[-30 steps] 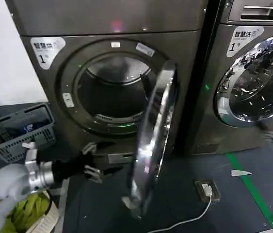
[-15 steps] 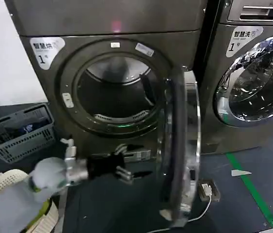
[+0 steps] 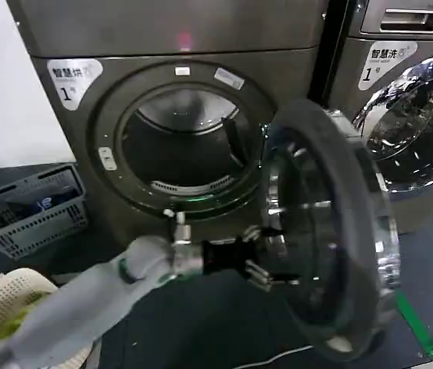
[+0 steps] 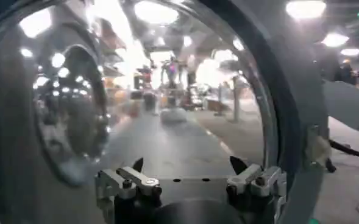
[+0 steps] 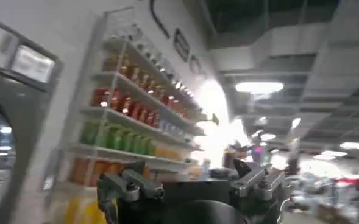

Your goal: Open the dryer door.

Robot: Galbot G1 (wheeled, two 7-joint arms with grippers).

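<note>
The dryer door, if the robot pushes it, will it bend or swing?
The dryer door probably swings rather than bends: it hangs off the machine at one side and its thick ring looks rigid. The shiny chrome may be slippery for the left gripper pressing its inner face. The bowl glass suggests it is fairly heavy.

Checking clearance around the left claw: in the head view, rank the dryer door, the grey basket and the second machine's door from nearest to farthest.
1. Dryer door: right at the left claw.
2. Grey basket: floor, far left.
3. Second machine's door: back right, behind the open door; close to the basket's rank.
</note>
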